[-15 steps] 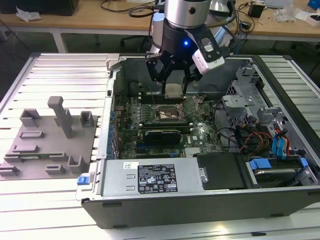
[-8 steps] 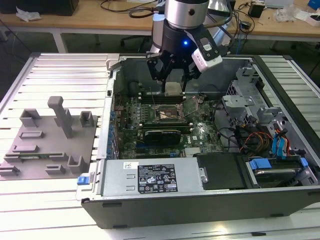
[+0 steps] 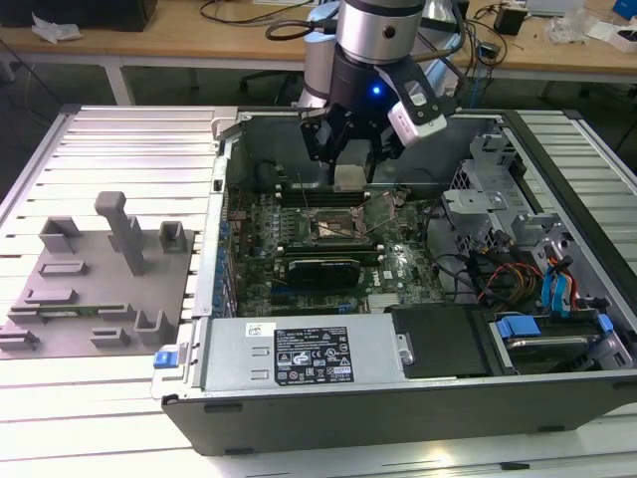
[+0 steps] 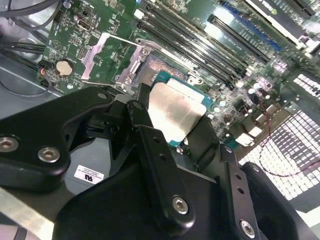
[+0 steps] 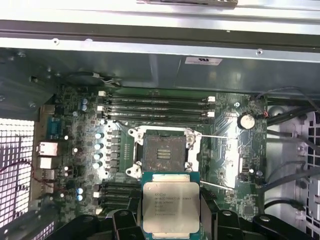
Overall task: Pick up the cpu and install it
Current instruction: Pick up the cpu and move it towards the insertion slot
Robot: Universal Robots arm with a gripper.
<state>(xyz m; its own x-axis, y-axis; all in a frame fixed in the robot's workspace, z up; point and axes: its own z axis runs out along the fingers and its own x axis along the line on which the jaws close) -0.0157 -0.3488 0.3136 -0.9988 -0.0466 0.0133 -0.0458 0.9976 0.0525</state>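
Hovering over the open PC case [image 3: 299, 408], the gripper [image 3: 353, 171] was clamped on the cpu [image 3: 350, 180], its fingers [image 4: 141, 117] closed against two opposite edges, chip flat w/ metal top showing. In both wrist views the cpu [image 5: 171, 207] [image 4: 175, 110] hung above the mobo [image 5: 75, 150], just beside the socket [image 5: 164, 150], not yet in it. Socket's load plate [image 4: 107, 55] stood flipped open. Grey tray [image 3: 100, 289] sat well apart, at the exterior view's left.

Matt silvery metal-topped cpu [image 5: 171, 207]
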